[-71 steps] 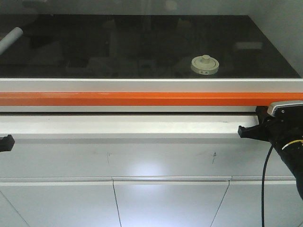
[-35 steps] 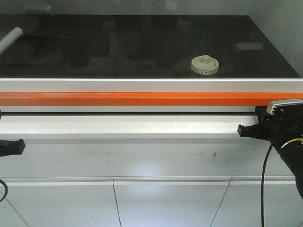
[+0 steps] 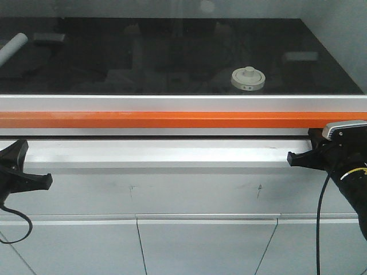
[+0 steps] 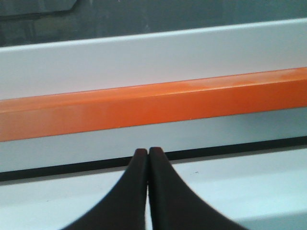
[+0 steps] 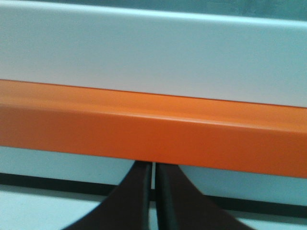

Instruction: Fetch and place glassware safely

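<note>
The glassware, a squat clear jar with a cream-white knobbed lid, stands on the black worktop behind the glass, right of centre. Both grippers hang outside and below it, in front of the white sill. My left gripper is at the far left edge, and the left wrist view shows its black fingertips pressed together on nothing. At the right edge, my right gripper points forward; its fingers are shut with a hairline slit, just under the orange bar.
A white frame rail and the orange bar run the full width between the grippers and the worktop. White cabinet fronts lie below the sill. A white tube rests at the back left of the worktop.
My left gripper has come down and moved right into view at the left edge. The right gripper and the jar have not moved.
</note>
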`<state>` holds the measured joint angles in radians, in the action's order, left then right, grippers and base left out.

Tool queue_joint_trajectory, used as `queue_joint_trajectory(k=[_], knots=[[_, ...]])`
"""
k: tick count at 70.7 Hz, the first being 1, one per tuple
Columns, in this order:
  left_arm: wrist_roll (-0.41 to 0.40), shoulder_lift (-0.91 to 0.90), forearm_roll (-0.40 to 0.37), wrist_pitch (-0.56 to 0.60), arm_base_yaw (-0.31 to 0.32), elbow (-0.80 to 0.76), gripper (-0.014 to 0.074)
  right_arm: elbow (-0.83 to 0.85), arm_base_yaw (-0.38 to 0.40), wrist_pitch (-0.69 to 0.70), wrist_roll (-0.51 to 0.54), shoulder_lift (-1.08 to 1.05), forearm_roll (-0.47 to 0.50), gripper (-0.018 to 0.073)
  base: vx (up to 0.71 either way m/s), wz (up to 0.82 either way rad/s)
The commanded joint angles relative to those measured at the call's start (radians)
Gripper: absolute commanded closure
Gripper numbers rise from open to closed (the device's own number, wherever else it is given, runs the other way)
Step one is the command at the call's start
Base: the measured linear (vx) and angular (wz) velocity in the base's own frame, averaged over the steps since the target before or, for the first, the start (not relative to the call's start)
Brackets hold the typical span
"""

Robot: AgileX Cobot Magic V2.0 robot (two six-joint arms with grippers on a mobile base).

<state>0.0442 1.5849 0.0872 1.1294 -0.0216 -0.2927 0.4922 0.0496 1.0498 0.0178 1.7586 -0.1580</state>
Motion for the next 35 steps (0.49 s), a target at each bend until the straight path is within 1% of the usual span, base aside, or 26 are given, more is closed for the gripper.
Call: queue_joint_trajectory(k=[1,7,18,35], knots=[[-0.002,0.01,-0.01,0.097,-0.002,-0.05,0.0603,0.027,0.005,0.107,-0.001,-0.035,-0.011,0.056,0.0,0.0],[-0.003,0.035,-0.01,0.082,-0.002,-0.085,0.0603,0.027,0.005,0.107,-0.001,-0.035,-0.011,0.056,0.0,0.0],[-0.006,0.073,-0.011,0.016,-0.002,-0.129,0.0603,0.027,0.005,0.107,-0.001,-0.035,-0.011,0.056,0.0,0.0],[-0.006,0.125,-0.012,0.018,-0.002,-0.186,0.0603,0.027,0.005,0.105,-0.001,-0.035,-0.011,0.056,0.0,0.0]])
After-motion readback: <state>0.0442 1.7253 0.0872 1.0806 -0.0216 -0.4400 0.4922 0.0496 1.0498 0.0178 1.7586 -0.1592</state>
